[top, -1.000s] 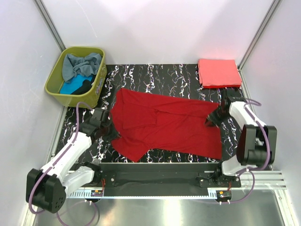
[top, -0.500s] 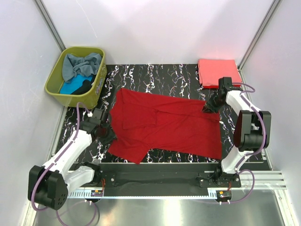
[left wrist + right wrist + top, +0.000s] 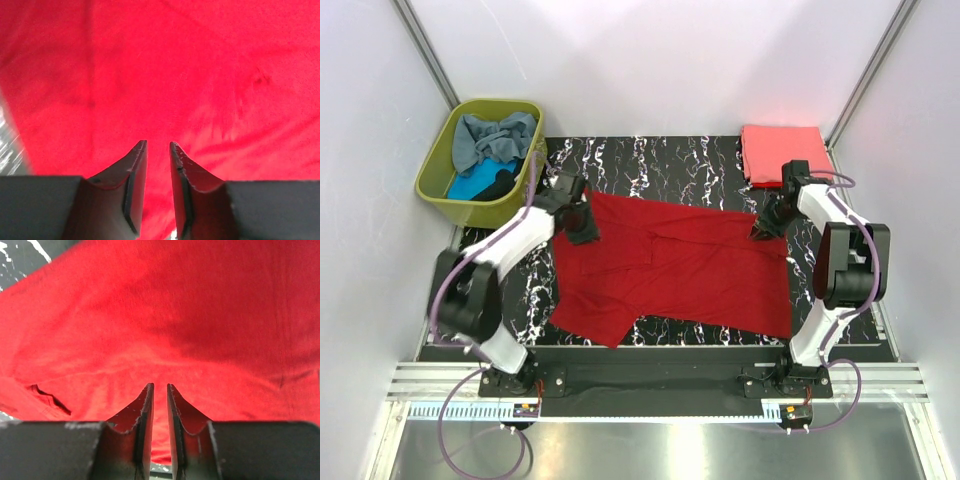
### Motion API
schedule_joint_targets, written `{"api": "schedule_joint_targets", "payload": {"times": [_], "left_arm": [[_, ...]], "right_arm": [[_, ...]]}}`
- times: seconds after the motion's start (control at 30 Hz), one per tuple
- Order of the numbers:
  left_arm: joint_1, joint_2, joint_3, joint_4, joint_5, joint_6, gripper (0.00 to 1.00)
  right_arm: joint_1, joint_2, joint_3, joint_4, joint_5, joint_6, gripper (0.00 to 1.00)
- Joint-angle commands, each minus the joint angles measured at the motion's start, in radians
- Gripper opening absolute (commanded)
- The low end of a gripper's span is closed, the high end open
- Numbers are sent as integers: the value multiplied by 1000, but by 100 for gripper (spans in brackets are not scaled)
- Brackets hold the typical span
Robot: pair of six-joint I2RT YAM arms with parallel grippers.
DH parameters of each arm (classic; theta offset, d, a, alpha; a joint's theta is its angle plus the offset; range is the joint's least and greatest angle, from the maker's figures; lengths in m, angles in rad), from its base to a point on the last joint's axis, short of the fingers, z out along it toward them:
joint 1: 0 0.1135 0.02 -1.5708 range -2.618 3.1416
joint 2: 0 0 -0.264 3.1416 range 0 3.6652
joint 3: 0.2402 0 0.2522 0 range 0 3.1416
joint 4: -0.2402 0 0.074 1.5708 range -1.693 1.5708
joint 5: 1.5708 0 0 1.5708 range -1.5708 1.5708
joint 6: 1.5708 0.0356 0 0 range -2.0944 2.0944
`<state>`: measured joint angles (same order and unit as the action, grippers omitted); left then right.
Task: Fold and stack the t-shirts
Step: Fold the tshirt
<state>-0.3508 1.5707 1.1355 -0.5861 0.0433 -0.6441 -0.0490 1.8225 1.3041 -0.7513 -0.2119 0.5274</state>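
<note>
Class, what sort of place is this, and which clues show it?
Probably a robotics lab test cell: plain white panels enclose a marbled table, a left arm and right arm are bolted to a rail, and a basket holds clothes.

a black table top with white marble veining [image 3: 690,165] carries the cloth. a large dark red t-shirt of soft plain cloth [image 3: 680,265] lies spread across its middle, lengthwise from left to right, with part of it folded over onto the body near the left end. bare marble shows beyond its far edge and at both ends. a coral-pink shirt folded into a neat rectangle [image 3: 785,155] lies at the far right corner, apart from the red one. an olive-green plastic basket [image 3: 435,175] stands at the far left corner.
</note>
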Motion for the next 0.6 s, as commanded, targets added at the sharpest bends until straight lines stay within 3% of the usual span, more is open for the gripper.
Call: {"api": "schedule_joint_targets", "payload": {"times": [0.0, 0.57], "left_arm": [[-5, 116, 93, 87, 40, 15, 28], [98, 564, 432, 39, 12, 11, 27]], "right_arm": [[6, 47, 72, -13, 3, -76, 23], [6, 378, 342, -2, 56, -141, 25]]}}
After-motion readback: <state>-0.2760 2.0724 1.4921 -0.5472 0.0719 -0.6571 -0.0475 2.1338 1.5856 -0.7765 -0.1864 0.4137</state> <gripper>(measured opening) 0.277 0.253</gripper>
